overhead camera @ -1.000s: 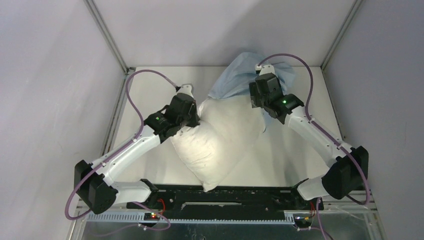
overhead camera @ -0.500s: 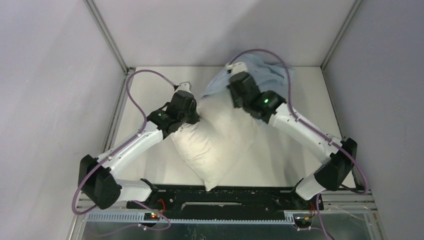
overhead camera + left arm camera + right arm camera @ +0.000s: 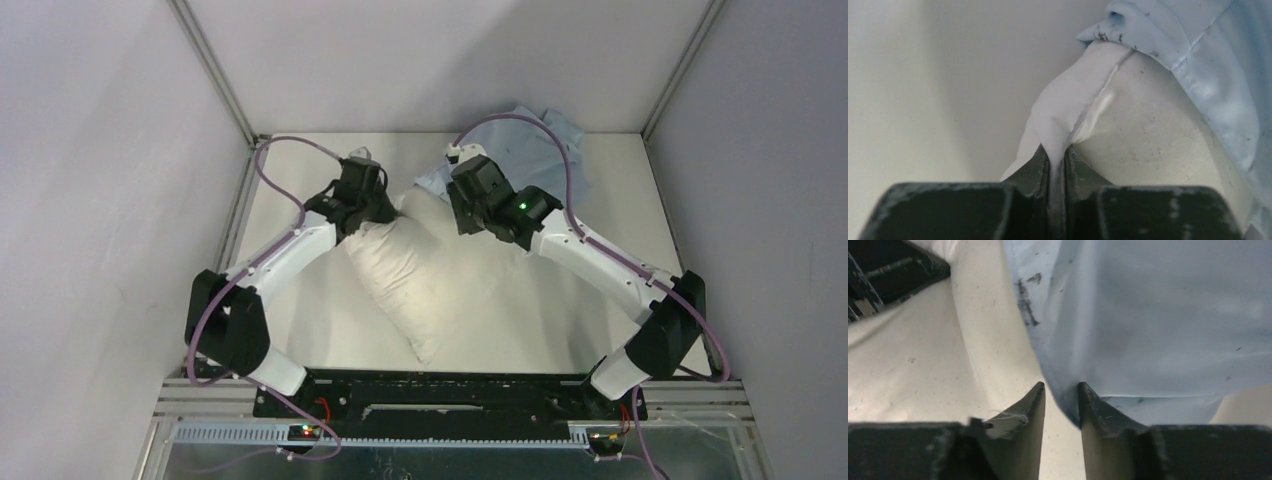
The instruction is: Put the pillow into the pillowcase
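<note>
The plump white pillow (image 3: 420, 285) lies slantwise mid-table, its far end under the mouth of the light blue pillowcase (image 3: 545, 125) at the back. My left gripper (image 3: 385, 207) is shut on the pillow's far left seam, clearly pinched in the left wrist view (image 3: 1057, 156), where the pillowcase (image 3: 1208, 55) drapes over the pillow (image 3: 1148, 140). My right gripper (image 3: 462, 212) hovers over the pillow's far end. In the right wrist view its jaws (image 3: 1061, 395) stand a narrow gap apart, with the pillowcase edge (image 3: 1158, 330) hanging into the gap against the right finger (image 3: 1093, 410). The pillow (image 3: 978, 340) shows below.
Grey enclosure walls and metal posts ring the white table (image 3: 300, 180). The black base rail (image 3: 450, 390) runs along the near edge. Purple cables (image 3: 275, 170) loop above both arms.
My right gripper has swung left from the pillowcase's right side to over the pillow's far end, and the pillowcase still lies at the back. My left gripper has shifted slightly farther back, holding the pillow.
</note>
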You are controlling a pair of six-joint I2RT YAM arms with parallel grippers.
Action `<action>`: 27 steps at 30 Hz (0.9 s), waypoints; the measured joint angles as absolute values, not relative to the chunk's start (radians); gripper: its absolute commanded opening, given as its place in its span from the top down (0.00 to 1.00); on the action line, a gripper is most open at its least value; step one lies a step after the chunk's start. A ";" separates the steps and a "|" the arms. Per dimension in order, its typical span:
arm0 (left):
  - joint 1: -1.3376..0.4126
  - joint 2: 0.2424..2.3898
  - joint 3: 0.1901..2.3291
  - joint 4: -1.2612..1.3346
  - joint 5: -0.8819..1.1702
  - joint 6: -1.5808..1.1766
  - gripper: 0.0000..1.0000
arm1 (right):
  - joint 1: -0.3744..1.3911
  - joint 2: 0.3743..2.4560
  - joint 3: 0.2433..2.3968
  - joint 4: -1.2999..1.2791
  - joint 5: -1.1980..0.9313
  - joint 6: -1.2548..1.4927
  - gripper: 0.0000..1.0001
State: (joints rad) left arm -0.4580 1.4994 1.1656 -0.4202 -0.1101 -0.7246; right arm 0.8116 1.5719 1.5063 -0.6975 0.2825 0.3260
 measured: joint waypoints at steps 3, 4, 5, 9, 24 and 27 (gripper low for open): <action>-0.435 1.517 1.221 -0.423 -0.102 -0.694 0.30 | 0.799 1.564 1.504 -0.695 0.283 0.328 0.36; -0.427 1.514 1.237 -0.426 -0.107 -0.683 0.24 | 0.793 1.554 1.494 -0.689 0.284 0.327 0.31; -0.422 1.508 1.249 -0.427 -0.113 -0.669 0.19 | 0.788 1.533 1.471 -0.680 0.282 0.327 0.29; -0.411 1.436 1.273 -0.452 -0.159 -0.620 0.04 | 0.727 1.419 1.361 -0.669 0.277 0.335 0.26; -0.674 0.953 0.975 -0.577 -0.310 -0.619 0.00 | 0.582 1.217 0.981 -0.543 0.317 0.376 0.34; -0.718 0.894 0.842 -0.593 -0.307 -0.685 0.00 | 0.582 1.232 0.944 -0.508 0.322 0.377 0.34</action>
